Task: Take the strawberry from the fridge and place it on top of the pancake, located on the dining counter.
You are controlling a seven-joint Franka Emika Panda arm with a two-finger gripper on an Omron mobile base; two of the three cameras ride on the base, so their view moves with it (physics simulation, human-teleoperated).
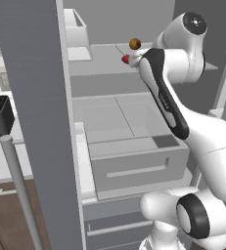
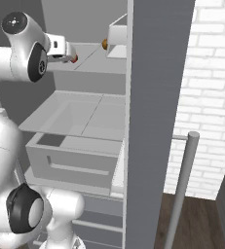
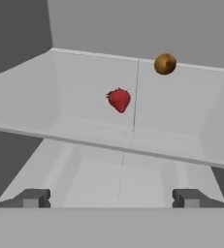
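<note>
The fridge (image 1: 109,146) stands open, its grey door (image 1: 38,122) swung out at the left of the left base view and at the right of the right base view, each time with its long silver handle (image 2: 182,189) near the edge. Inside, pale shelves step back above a pulled-out drawer (image 1: 139,168).

The strawberry (image 3: 119,100) lies on the upper shelf (image 3: 84,92), a little back from that shelf's front edge and just left of the seam that runs down the middle of it. A round orange-brown fruit (image 3: 165,64) sits farther back and to the right, near the rear wall, well apart from the berry. In the left base view the berry (image 1: 126,59) shows as a red spot just beside the arm's wrist, with the brown fruit (image 1: 135,44) above it.

The gripper (image 3: 113,198) has its fingers spread wide, empty, with one dark fingertip (image 3: 33,198) at each side of the hand view. They sit in front of and below the shelf's front edge, short of the strawberry and not touching it. Bare shelf surface lies open on the berry's left and in front of it, and the side walls stand well clear of it.
</note>
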